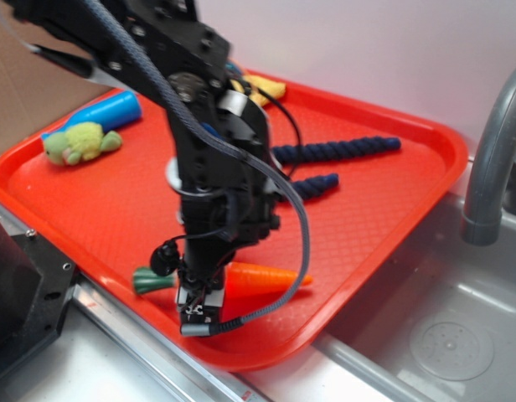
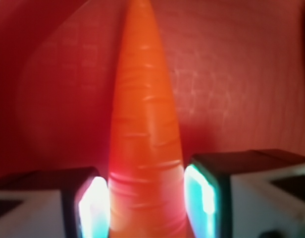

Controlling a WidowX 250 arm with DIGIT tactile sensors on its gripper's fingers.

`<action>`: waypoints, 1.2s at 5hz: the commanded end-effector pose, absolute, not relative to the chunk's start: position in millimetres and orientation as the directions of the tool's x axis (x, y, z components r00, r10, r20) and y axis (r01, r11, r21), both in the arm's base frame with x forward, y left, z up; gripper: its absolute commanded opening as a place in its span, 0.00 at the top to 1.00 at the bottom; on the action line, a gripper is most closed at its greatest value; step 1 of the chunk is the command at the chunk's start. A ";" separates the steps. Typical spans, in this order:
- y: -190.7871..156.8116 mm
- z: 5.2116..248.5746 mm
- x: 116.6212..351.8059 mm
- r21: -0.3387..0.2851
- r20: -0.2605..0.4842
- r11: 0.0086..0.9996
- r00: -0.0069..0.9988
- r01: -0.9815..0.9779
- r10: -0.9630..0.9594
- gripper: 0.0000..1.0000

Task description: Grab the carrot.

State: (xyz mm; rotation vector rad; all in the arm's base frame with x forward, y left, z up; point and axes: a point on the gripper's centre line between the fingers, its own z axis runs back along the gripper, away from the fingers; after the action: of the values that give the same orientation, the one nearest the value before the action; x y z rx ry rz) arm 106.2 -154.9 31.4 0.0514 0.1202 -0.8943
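The orange carrot (image 1: 262, 278) lies on the red tray (image 1: 367, 193) near its front edge, with its dark green stem cap (image 1: 149, 280) to the left and its tip to the right. My gripper (image 1: 199, 306) is down over the carrot's thick part and hides the middle of it. In the wrist view the carrot (image 2: 145, 109) runs up between my fingers, tip away from me, over the tray (image 2: 231, 74). Both pads (image 2: 95, 208) press against its sides, so my gripper (image 2: 147, 203) is shut on it.
A green plush toy (image 1: 78, 142) and a blue cylinder (image 1: 107, 113) lie at the tray's far left. A yellow toy (image 1: 262, 88) and two dark blue twisted pieces (image 1: 337, 151) lie at the back. A metal sink (image 1: 442, 335) and faucet (image 1: 492, 159) are to the right.
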 end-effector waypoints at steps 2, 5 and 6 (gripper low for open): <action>-147.4 18.6 109.2 -0.110 -0.242 0.673 0.637 0.731 -0.732 0.00; -145.1 24.6 103.1 -0.036 -0.215 0.727 0.705 0.686 -0.676 1.00; -99.1 73.7 124.4 -0.024 -0.165 0.863 0.849 0.505 -0.501 1.00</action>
State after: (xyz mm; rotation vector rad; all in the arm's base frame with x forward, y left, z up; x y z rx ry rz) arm 130.5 -93.6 64.1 0.0274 0.1870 -0.5244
